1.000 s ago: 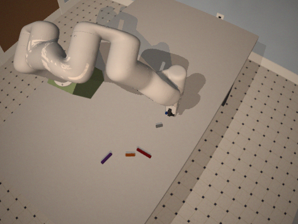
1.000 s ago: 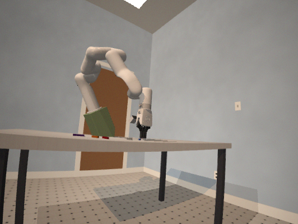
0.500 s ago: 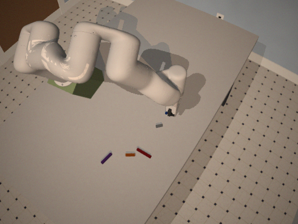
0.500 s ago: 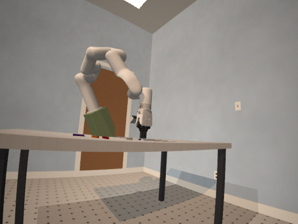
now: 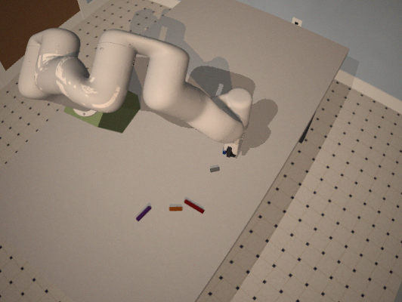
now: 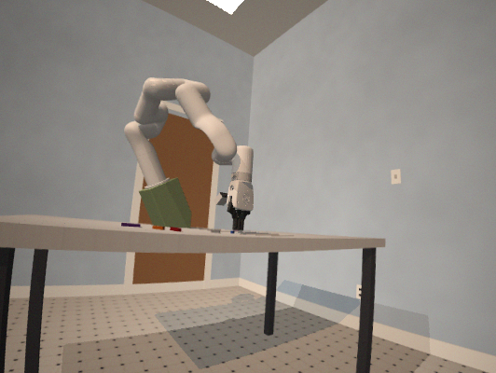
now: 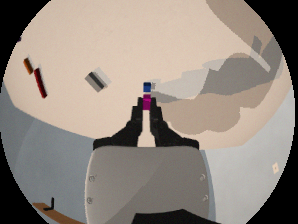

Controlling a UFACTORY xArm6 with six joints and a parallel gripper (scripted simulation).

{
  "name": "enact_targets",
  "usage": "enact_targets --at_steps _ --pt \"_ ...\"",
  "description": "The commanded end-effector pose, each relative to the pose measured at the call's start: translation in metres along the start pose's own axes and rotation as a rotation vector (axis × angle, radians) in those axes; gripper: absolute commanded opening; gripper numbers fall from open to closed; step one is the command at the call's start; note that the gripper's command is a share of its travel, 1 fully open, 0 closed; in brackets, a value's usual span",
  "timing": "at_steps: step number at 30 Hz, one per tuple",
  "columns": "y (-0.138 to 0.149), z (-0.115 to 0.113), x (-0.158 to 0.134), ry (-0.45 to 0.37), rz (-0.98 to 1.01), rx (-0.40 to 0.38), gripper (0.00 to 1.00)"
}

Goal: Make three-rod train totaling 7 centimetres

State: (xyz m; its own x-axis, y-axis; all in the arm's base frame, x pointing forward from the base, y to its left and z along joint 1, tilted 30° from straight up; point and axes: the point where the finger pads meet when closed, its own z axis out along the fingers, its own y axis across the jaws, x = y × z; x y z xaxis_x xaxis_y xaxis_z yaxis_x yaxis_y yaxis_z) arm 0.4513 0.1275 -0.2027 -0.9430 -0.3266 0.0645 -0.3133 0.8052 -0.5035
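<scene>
Grey worktop (image 5: 113, 241) on dark legs, blue walls, brown door (image 6: 186, 154) behind the arm. Top view lays out the loose rods: grey rod (image 5: 214, 168) nearest the tool, then well apart toward the near edge the orange rod (image 5: 175, 208), red rod (image 5: 194, 206) just beside it, and purple rod (image 5: 143, 212) further along. From above the wrist hides most of the grasp; only a speck of the blue rod (image 5: 224, 152) shows beside it. Wrist view fills that in: the jaws stand narrow, pinching a magenta rod (image 7: 147, 102) at their tips, with the blue rod lying just beyond its far end, seemingly in line. Exterior view shows the fingertips (image 6: 238, 223) down at the worktop surface.
</scene>
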Motion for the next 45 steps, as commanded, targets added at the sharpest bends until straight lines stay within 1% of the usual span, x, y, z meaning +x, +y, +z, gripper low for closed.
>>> enact_targets --at_steps 1,16,33,45 --pt "0.000 -0.002 -0.002 -0.004 0.001 -0.001 0.04" --pt "0.000 -0.001 -0.002 -0.004 0.001 -0.001 0.04" --pt "0.000 0.009 -0.002 -0.004 0.001 -0.001 0.04" --pt "0.000 0.010 -0.002 -0.004 0.001 -0.001 0.04"
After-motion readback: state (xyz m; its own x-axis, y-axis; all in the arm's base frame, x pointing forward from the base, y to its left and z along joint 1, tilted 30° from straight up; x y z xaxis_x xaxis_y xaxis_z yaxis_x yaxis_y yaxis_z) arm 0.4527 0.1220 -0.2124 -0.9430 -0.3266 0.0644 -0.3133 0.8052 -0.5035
